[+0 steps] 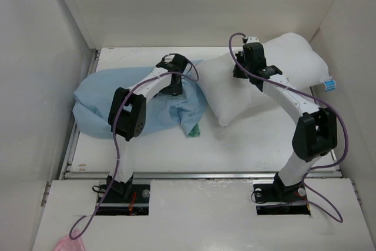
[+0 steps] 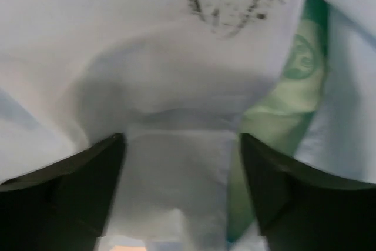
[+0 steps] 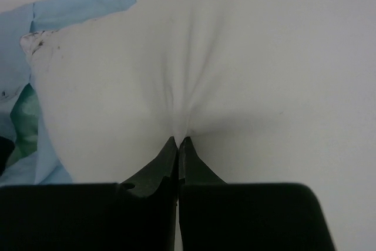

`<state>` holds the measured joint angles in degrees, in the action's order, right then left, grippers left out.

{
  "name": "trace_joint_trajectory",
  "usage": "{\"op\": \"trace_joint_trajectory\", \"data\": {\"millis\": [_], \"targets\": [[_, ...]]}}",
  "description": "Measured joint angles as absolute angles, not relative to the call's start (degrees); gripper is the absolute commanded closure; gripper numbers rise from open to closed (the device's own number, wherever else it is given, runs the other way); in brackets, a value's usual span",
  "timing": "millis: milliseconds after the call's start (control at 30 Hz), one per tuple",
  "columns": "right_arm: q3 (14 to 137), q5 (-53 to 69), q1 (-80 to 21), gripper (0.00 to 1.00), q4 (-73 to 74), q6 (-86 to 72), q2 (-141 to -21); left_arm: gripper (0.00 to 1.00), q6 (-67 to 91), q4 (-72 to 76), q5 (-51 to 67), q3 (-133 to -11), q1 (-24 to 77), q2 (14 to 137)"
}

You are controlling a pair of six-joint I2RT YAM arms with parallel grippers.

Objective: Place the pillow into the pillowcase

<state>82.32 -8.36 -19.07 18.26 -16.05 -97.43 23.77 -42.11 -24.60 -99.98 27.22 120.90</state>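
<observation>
The white pillow [image 1: 294, 57] lies at the back right, its blue-and-white tag [image 1: 330, 83] at the far right edge. Its left corner reaches the mouth of the light blue pillowcase [image 1: 94, 101], whose mint-green inner side [image 1: 192, 126] shows. My right gripper [image 1: 248, 69] is shut on a pinch of pillow fabric [image 3: 235, 57], fingertips together [image 3: 178, 140]. My left gripper [image 1: 176, 83] sits at the pillowcase mouth. Its jaws stand wide apart [image 2: 182, 145] with pale fabric between them; a smudged pillow corner [image 2: 229, 7] and green lining [image 2: 294, 86] lie ahead.
White walls close the table [image 1: 258, 145] at left, back and right. The pillowcase [image 3: 76, 7] also shows behind the pillow's corner in the right wrist view. A pink scrap [image 1: 70, 244] lies on the near ledge by the left base.
</observation>
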Motion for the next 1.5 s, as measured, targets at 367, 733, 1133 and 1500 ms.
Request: {"op": "trace_joint_trajectory", "data": {"millis": [367,733,1133,1500], "targets": [[72.3,-7.8,-20.4,1.0,15.4,-5.3,-86.1,1.0,28.5,-44.0,-31.1,-107.0,21.2,122.8],[67.8,-13.6,-20.3,1.0,17.2,-4.9,-79.7,0.2,17.0,-35.7,-22.3,-101.7,28.4,115.9],[67.8,-10.7,-18.5,1.0,17.3,-6.9,-81.1,0.18,17.7,-40.6,-24.6,-108.7,25.2,130.7],[67.8,-9.0,-18.0,1.0,17.3,-6.8,-81.1,1.0,19.5,-41.5,-27.7,-108.9,21.8,130.6]]}}
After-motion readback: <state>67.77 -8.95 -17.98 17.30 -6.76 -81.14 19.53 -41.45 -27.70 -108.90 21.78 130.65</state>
